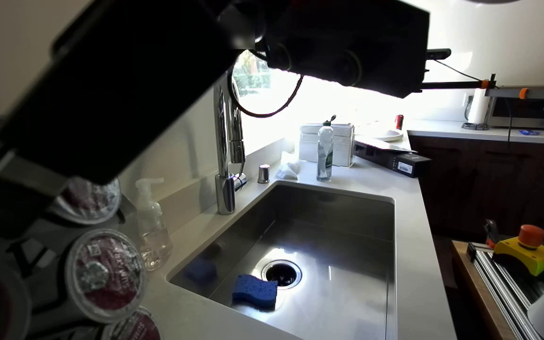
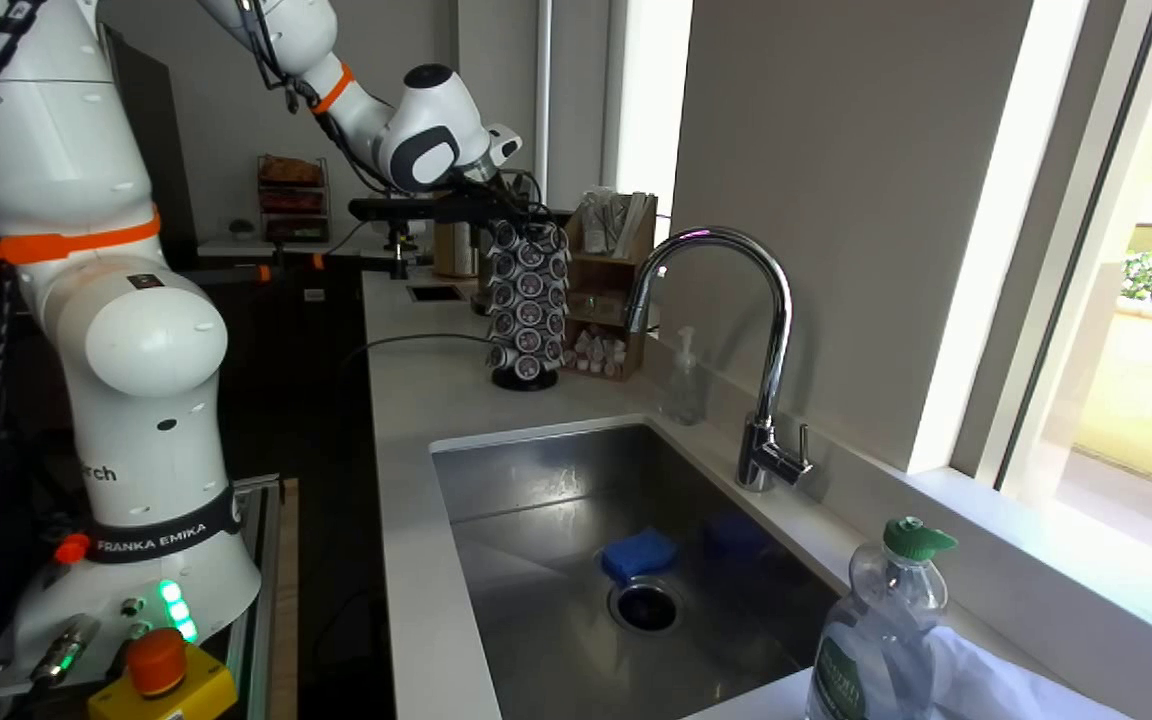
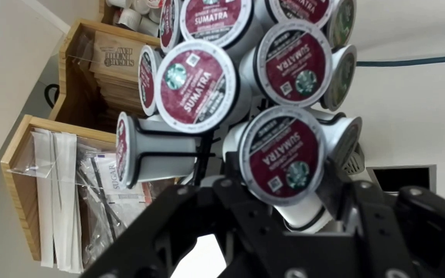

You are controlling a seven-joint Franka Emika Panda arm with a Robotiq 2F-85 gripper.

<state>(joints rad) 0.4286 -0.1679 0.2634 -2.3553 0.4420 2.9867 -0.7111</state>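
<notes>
In the wrist view, my gripper (image 3: 278,170) has its black fingers (image 3: 330,185) against both sides of a coffee pod (image 3: 284,154) with a maroon SUMATRA lid. The pod still sits among others on a black wire rack (image 3: 205,154); its body behind the lid is mostly hidden. Another lidded pod (image 3: 196,85) is just above and left of it. In an exterior view the pod carousel (image 2: 529,315) stands upright on the counter, with my gripper at its top, too small and dark to make out. In an exterior view, pods (image 1: 106,276) fill the lower left below the arm's dark silhouette.
A wooden organizer (image 3: 14,166) with sugar packets and sticks stands beside the carousel. A soap dispenser (image 2: 684,385), tall faucet (image 2: 781,330) and steel sink (image 2: 526,560) with a blue sponge (image 2: 639,553) lie nearby. A dish soap bottle (image 1: 325,151) stands at the sink's far end.
</notes>
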